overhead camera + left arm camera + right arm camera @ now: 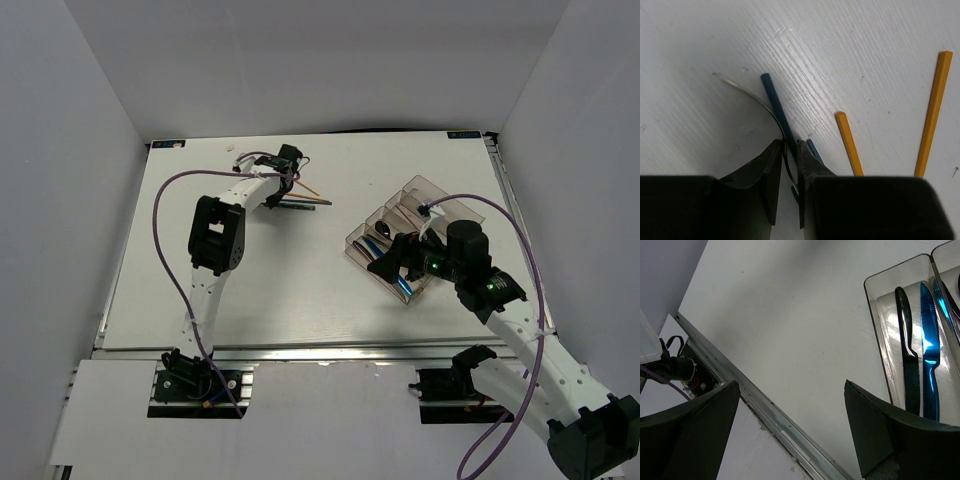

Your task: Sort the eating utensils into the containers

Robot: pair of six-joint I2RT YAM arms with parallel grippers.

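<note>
Left gripper [790, 162] fingers filled the bottom of the left wrist view, jaws narrow, either side of a thin silver utensil [752, 96] lying edge-on on the white table [880, 35]. Couldn't tell if the pinch was firm. Teal handle [774, 102] ran just beside it, orange chopsticks [849, 144] further right. Right gripper [790, 435] was spread wide, empty, beside the clear tray [874, 287] at frame right. Black knife [907, 355] and blue knife [929, 355] already lay in one compartment. Step, as judged: pickup of the silver piece. Next move needs a grip on it alone, a lift clear of the teal one, then a carry to the tray.
</note>
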